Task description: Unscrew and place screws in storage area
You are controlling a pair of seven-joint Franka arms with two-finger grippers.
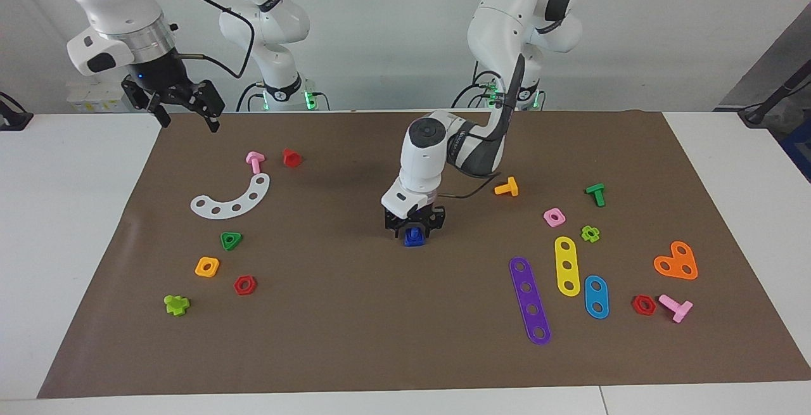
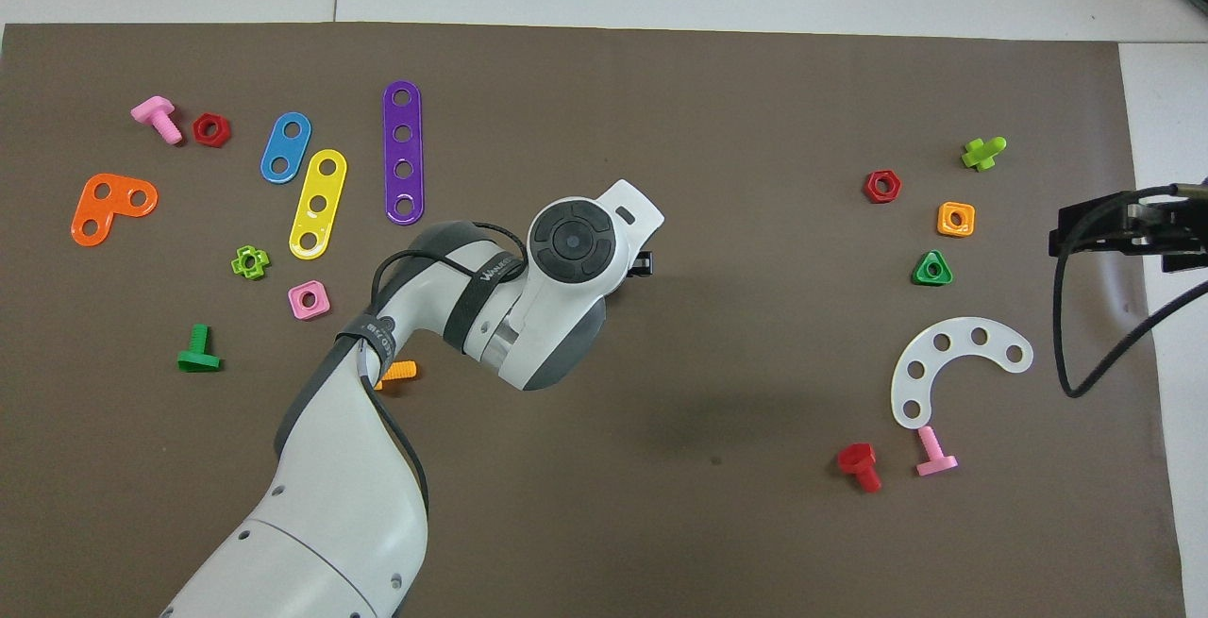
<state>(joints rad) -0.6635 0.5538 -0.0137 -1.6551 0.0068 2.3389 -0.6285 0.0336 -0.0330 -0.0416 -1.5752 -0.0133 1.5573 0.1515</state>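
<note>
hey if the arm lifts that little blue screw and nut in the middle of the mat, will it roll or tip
The blue screw and nut probably won't roll: the square nut sits flat on the mat. It looks like light, stiff plastic. The upright stem may tip it if pinched off-centre.

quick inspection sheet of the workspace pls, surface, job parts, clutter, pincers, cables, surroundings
surface: brown mat on a white table.
job's things: blue screw with its square nut mid-mat.
clutter: white curved strip, purple strip, yellow strip, orange heart plate, assorted coloured nuts and bolts toward both ends.
grippers: left pincer down at the blue screw, fingers either side of it; grip not confirmed. Right pincer open, raised over the mat's corner, waiting.
cables: black cable loops to the right arm's wrist; another along the left arm.
surroundings: white wall; dark equipment at the frame edge.
</note>
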